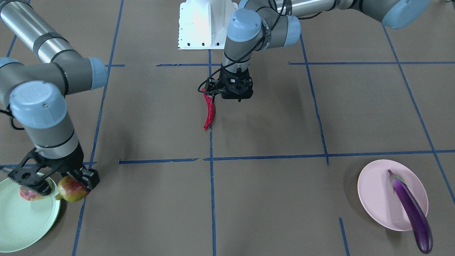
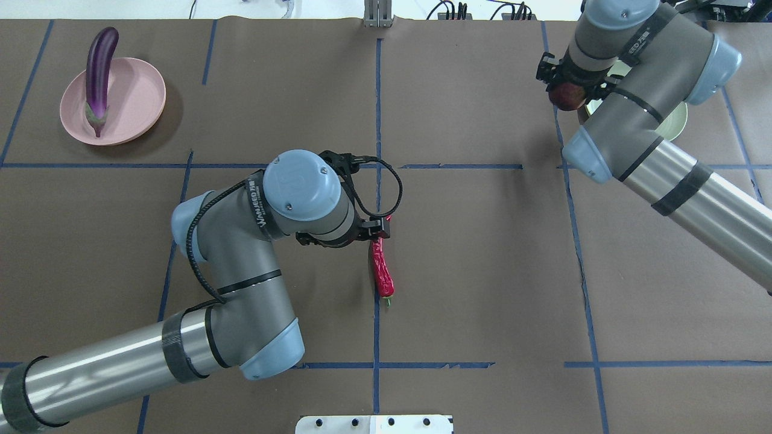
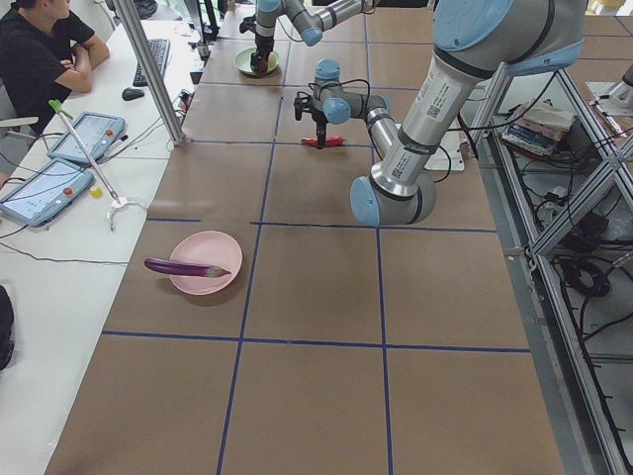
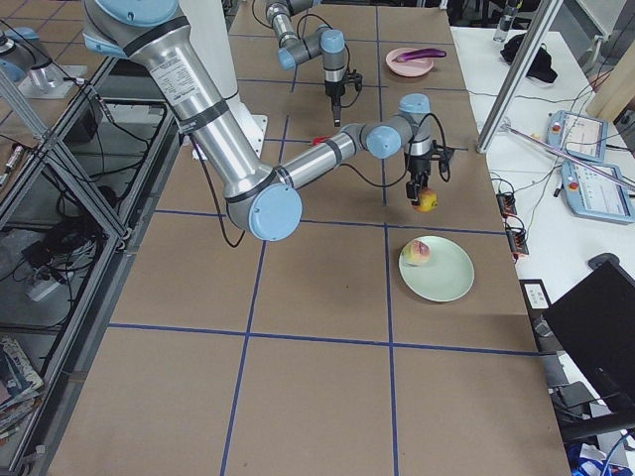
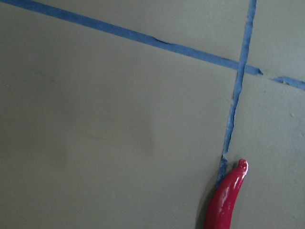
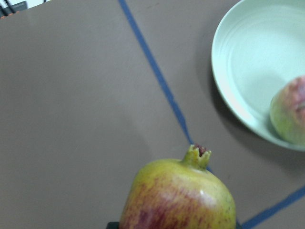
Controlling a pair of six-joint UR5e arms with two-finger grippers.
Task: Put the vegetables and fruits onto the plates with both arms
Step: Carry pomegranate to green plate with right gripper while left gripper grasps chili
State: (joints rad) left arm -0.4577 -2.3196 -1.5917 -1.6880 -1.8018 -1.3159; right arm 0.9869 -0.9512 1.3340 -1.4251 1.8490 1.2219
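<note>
Now pink plate (image 1: pixel 376 199) holds eggplant (image 1: pixel 412 209); green plate (image 1: pixel 21 220), blushed fruit (image 1: pixel 30 194).

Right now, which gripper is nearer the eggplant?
Left. The left gripper is mid-table at the red chili pepper. The right gripper is at the far end from the eggplant, holding the mottled fruit beside the green plate.

The long purple eggplant (image 1: pixel 411 210) lies across the pink plate (image 1: pixel 376 199), its rounded end overhanging the rim. The curved red chili (image 1: pixel 209 112) lies beneath the left gripper (image 1: pixel 212 93) at mid-surface. The red and yellow-green fruit (image 1: pixel 72 189), crown tip sideways, is held in the right gripper (image 1: pixel 57 183) beside the mint green plate (image 1: pixel 25 220), where the pale green, pink-blushed fruit (image 4: pixel 419 252) rests.
</note>
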